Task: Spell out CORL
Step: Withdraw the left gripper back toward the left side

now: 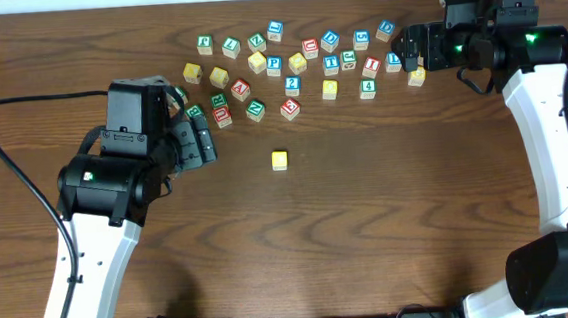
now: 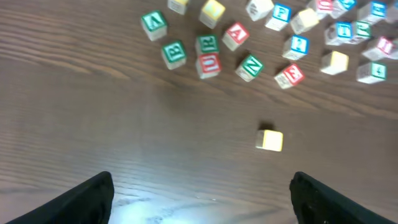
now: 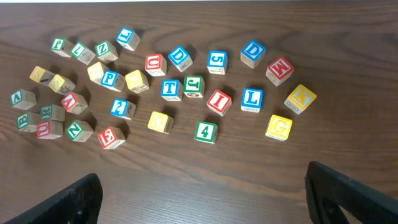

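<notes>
Many lettered wooden blocks lie in a loose cluster (image 1: pixel 292 58) at the far middle of the table. One yellow block (image 1: pixel 279 159) lies alone nearer the front; it also shows in the left wrist view (image 2: pixel 269 140), and its letter is not readable. A blue L block (image 3: pixel 251 99) lies at the right of the cluster. A red block lies next to a green one (image 2: pixel 207 44). My left gripper (image 1: pixel 201 143) (image 2: pixel 202 186) is open and empty, left of the cluster. My right gripper (image 1: pixel 412 48) (image 3: pixel 202 186) is open and empty, at the cluster's right end.
The dark wooden table (image 1: pixel 389 222) carries nothing else. Yellow K (image 3: pixel 300 98) and yellow G (image 3: pixel 278 127) blocks lie at the cluster's right edge. A black cable (image 1: pixel 20 177) runs along the left side.
</notes>
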{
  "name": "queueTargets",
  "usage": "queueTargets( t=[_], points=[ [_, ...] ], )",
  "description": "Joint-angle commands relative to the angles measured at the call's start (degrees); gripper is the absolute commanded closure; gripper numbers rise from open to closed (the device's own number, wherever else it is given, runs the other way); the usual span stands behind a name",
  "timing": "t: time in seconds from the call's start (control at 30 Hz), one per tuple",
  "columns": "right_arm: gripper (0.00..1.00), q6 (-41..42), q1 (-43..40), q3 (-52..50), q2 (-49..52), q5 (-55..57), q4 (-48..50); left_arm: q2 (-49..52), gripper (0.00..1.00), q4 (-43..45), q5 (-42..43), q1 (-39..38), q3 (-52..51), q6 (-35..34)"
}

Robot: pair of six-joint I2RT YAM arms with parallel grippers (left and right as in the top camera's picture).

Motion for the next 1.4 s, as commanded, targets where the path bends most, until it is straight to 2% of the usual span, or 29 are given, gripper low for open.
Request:
queueTargets(
  t=[0.0,0.37,0.53,0.77,0.9,1.07,1.2,1.37],
  points=[
    [0.01,-0.6,-0.2,1.1,-0.1,-0.5,-0.1,0.3,0.1,-0.4,5.3,0.2,1.0,0.3],
    [0.01,0.1,0.2,1.1,-0.1,-0.5,-0.3,0.3,0.1,-0.5,6.1,0.2,1.0,0.4],
    [0.01,1.4,2.7,1.1,0.2,0.5,-0.2,0.3,0.1,-0.2,0.7,0.2,1.0,0.4],
    [0.04,4.6,8.8,2.3,1.2,9.0,-0.5,0.3,0.1,3.2,-5.4,0.9,1.0,2.8],
    [0.06,5.2,10.8,9.8,5.8,9.0,-4.8,0.3,0.1,3.5,-5.9,3.7,1.0,2.7],
    [0.09,5.3,12.9,32.7,20.0,9.2,-16.1,0.3,0.1,3.5,-5.8,7.8,1.0,2.7],
    [0.11,5.4,15.1,45.5,29.2,9.6,-18.9,0.3,0.1,3.6,-5.8,8.3,1.0,2.7],
    [0.11,4.9,19.4,48.5,36.7,11.1,-14.7,0.3,0.1,3.6,-5.8,8.3,1.0,2.7]
  ],
)
